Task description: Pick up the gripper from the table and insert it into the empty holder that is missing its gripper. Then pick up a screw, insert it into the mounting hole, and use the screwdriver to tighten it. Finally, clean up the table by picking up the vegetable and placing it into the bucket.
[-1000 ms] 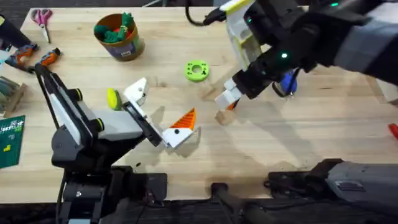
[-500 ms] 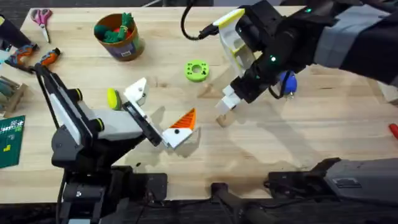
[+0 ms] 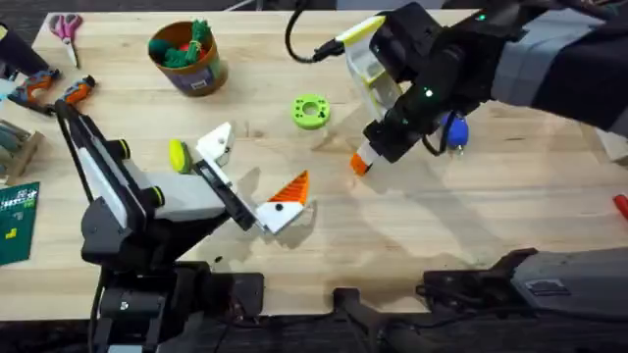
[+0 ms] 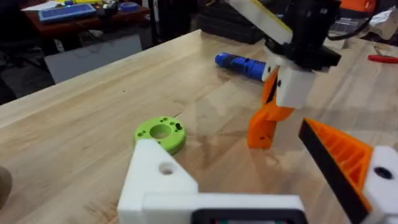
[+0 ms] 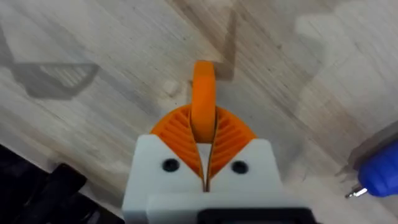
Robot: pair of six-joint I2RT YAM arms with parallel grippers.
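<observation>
The right hand [image 3: 365, 157] has its two orange pads pinched shut on the gripper [image 4: 266, 121], which stands on end with its lower tip at or just above the table [image 3: 471, 226], right of centre; I can't tell whether it has lifted clear. The left hand [image 3: 253, 181] sits well apart, toward the left arm's base. It has one finger tipped with an orange wedge, while the other, the holder [image 4: 163, 180], is bare white plastic with a small round hole in its side. The two stand wide apart with nothing between them.

The step in hand looks like the pick-up, with the carry to the holder next. To do it well, I'd lift straight up so the wedge doesn't swing in the pinch, keep the grip firm, then turn the piece so its base meets the holder squarely before pushing in. The grip is narrow, so any knock could twist it.

The gripper itself is a small orange wedge, smooth on the edge seen from the right wrist. The blue screwdriver [image 3: 453, 129] lies just behind the right hand.
</observation>
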